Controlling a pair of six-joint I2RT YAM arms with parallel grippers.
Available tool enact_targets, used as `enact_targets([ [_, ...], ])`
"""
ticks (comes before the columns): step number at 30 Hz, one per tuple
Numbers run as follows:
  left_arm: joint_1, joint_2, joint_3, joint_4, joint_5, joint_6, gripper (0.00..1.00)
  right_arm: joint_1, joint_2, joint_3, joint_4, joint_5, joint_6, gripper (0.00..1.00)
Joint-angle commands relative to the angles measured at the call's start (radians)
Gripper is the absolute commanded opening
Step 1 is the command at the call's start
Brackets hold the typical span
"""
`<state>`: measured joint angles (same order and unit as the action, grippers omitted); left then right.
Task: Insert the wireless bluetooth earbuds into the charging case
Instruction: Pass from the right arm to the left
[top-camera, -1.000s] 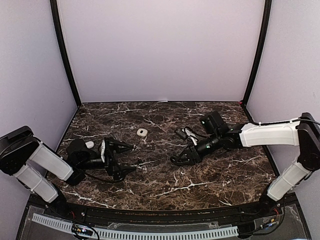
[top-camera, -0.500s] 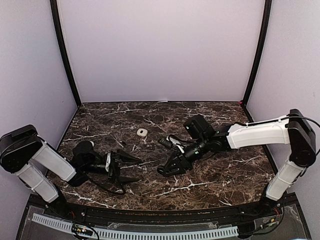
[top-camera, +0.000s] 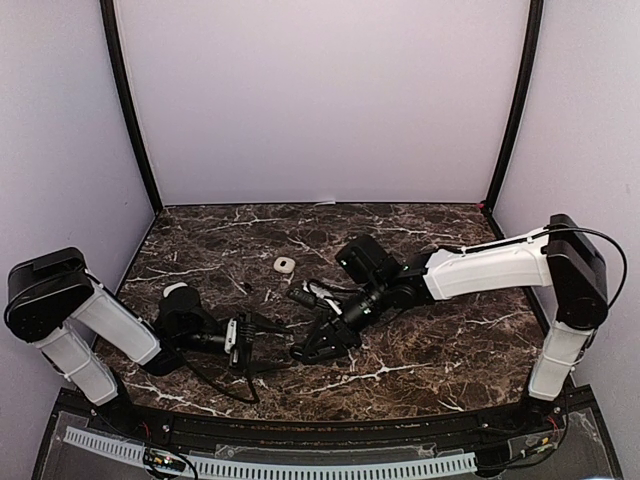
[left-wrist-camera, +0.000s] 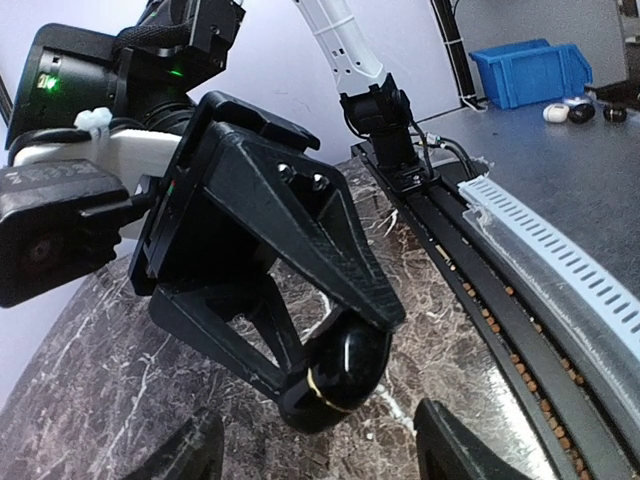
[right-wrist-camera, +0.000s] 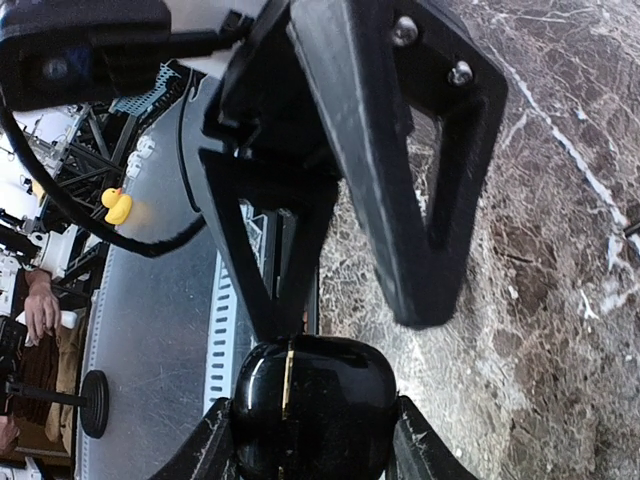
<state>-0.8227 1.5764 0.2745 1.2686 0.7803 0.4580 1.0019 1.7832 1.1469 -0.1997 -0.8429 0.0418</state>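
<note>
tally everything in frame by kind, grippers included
Grippers: 2, left gripper, right gripper
Black case: 1, held by right gripper
White rounded-square object: 1, loose
Total: 4

White rounded-square object behind charging case (right-wrist-camera: 315, 405)

Black rounded charging case (right-wrist-camera: 315, 405) shut; white rounded-square object well apart

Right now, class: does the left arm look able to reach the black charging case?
Probably yes. The black charging case is clamped in the right pincer, just ahead of the left pincer, whose fingers stand apart, with nothing in between.
</note>
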Motion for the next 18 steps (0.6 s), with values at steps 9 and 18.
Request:
enact_targets([
  [9, -0.032, 0.019, 0.010, 0.028, -0.004, 0.090, 0.35, 0.029, 0.058, 0.078, 0.020, -0.045, -0.006, 0.17],
  [18, -0.036, 0.005, 0.009, -0.007, -0.021, 0.104, 0.15, 0.029, 0.002, 0.040, 0.044, 0.069, -0.011, 0.46],
])
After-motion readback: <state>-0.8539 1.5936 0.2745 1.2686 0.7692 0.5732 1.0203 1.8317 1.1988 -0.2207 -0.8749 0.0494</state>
